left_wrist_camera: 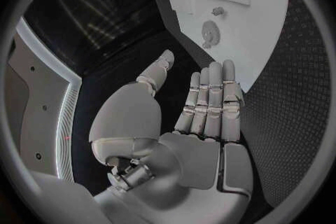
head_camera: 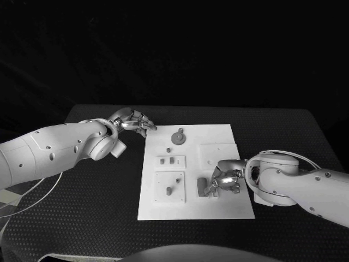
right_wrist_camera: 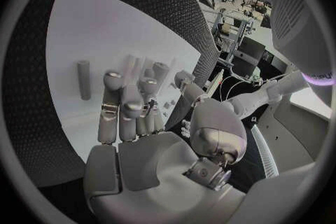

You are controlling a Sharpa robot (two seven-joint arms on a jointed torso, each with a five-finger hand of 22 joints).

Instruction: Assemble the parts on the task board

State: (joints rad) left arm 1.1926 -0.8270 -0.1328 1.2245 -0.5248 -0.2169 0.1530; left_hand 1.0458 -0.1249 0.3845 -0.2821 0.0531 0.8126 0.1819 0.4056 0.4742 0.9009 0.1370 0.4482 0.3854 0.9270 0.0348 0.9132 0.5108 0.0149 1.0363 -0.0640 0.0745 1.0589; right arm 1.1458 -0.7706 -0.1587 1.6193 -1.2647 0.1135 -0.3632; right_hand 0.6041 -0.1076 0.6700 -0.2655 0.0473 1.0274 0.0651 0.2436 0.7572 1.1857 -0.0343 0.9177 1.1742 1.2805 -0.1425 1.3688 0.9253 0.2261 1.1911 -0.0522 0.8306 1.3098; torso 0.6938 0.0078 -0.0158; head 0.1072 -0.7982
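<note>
white arms [head_camera: 49, 150], silver robot hand [head_camera: 226, 180]

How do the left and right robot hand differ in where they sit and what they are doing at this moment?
The left robot hand is off the task board, above the black table beside its far left corner; the right robot hand is over the board's near right part. The left robot hand's fingers lie straight and together, holding nothing; the right robot hand's fingers curl down at a grey bar-shaped part, though a grip cannot be confirmed. Both are silver, on white arms.
</note>
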